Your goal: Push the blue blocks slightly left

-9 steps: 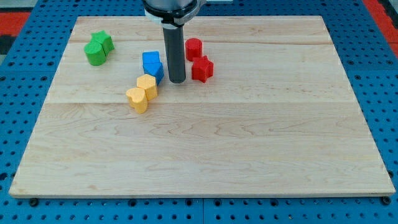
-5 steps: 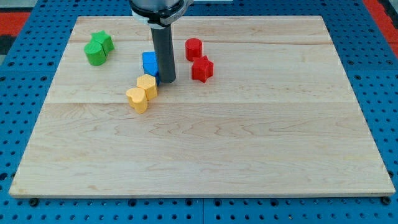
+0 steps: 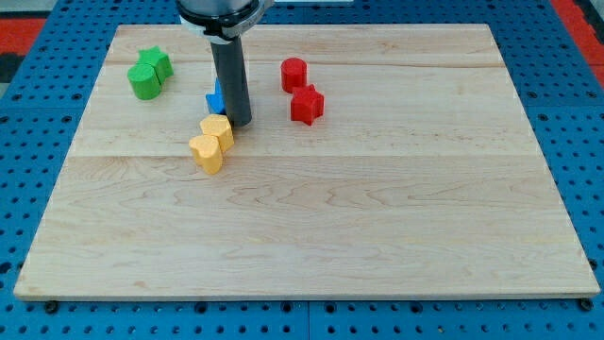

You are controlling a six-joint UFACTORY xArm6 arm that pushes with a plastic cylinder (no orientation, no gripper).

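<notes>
The blue blocks (image 3: 214, 99) sit at the upper left of the wooden board (image 3: 311, 217), mostly hidden behind my dark rod; only a sliver shows on the rod's left. My tip (image 3: 238, 124) rests on the board against the blue blocks' right side. It is also just to the upper right of the two yellow blocks (image 3: 211, 143), which touch the blue blocks' lower edge.
Two green blocks (image 3: 149, 75) lie together near the top left corner. Two red blocks (image 3: 301, 91) lie to the right of my tip, one (image 3: 294, 73) above the other (image 3: 307, 104).
My tip has moved left by about thirty pixels, pushing the blue blocks left. The yellow blocks have shifted slightly left too. The green and red blocks have not moved.
</notes>
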